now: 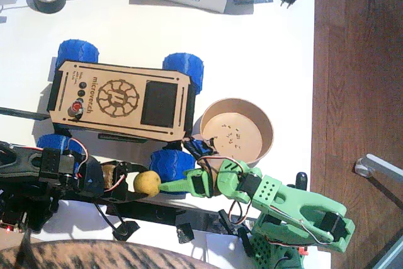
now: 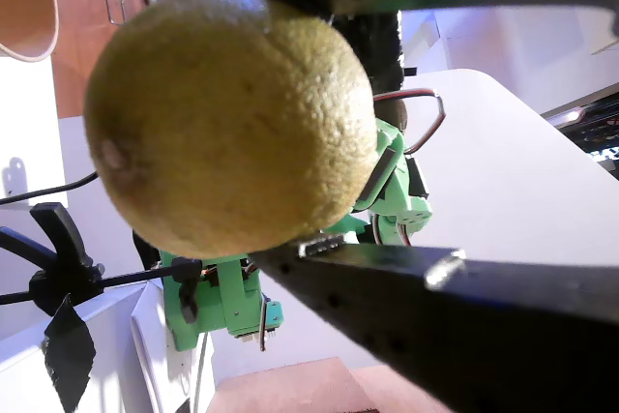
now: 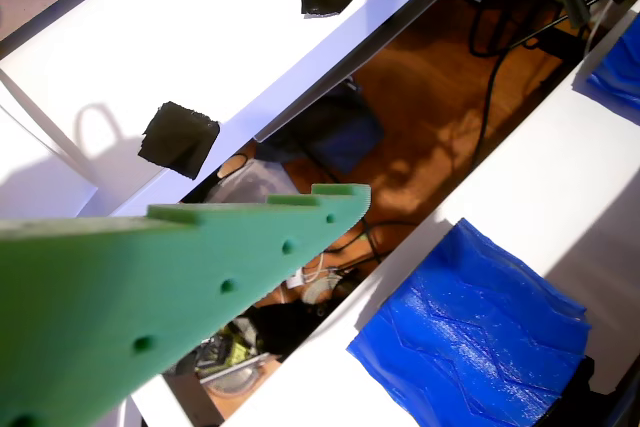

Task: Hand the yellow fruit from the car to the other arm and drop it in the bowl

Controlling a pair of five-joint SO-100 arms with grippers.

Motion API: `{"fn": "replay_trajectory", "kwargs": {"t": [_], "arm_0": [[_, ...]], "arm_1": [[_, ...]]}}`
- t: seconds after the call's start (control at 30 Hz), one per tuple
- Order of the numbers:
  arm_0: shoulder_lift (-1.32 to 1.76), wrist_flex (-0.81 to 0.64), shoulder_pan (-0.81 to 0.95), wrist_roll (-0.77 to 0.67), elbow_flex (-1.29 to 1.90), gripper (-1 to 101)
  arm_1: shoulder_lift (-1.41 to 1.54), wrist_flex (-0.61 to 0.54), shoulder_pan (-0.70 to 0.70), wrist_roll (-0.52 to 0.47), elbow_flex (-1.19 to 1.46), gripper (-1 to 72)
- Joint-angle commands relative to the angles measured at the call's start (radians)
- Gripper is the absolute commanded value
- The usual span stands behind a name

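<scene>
Presently the yellow fruit (image 1: 147, 183) is off the car (image 1: 119, 100), hanging just in front of the car's near right blue wheel (image 1: 171, 163), pinched in the left gripper (image 1: 140, 184) of the black arm (image 1: 44, 171). A wrist view shows the fruit (image 2: 230, 123) clamped between a dark jaw above and another below, lifted clear of the table, presumably so the partner can reach it. The black arm lies stretched low along the car's near side, pointing toward the green arm (image 1: 283, 209). That arm reaches back the other way, elbow bent, its right gripper (image 1: 173, 186) tipped at the fruit's far side, touching or nearly so. Only one green finger (image 3: 200, 277) shows in a wrist view, so whether that pincer is wide or narrow cannot be told. Handover looks about to begin. The bowl (image 1: 267, 127) sits just right of the car, beside that same wheel, a short carry for the green arm.
</scene>
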Motion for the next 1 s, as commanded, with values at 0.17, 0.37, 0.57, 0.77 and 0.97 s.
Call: {"fn": "replay_trajectory", "kwargs": {"t": [0.17, 0.37, 0.57, 0.77, 0.97], "arm_0": [[0.029, -0.055, 0.008, -0.005, -0.052, 0], [0.026, -0.057, 0.006, -0.005, -0.052, 0], [0.025, -0.055, 0.006, -0.005, -0.052, 0], [0.025, -0.049, 0.006, -0.005, -0.052, 0], [0.023, -0.048, 0.006, -0.005, -0.052, 0]], "arm_1": [[0.221, -0.029, -0.002, 0.023, -0.186, 38.4], [0.296, 0.048, 0.025, 0.023, -0.195, 39.1], [0.238, 0.006, 0.026, 0.02, -0.216, 39.4], [0.06, -0.057, 0.046, 0.086, -0.298, 40.9], [-0.106, -0.094, 0.064, 0.138, -0.374, 41.4]]}}
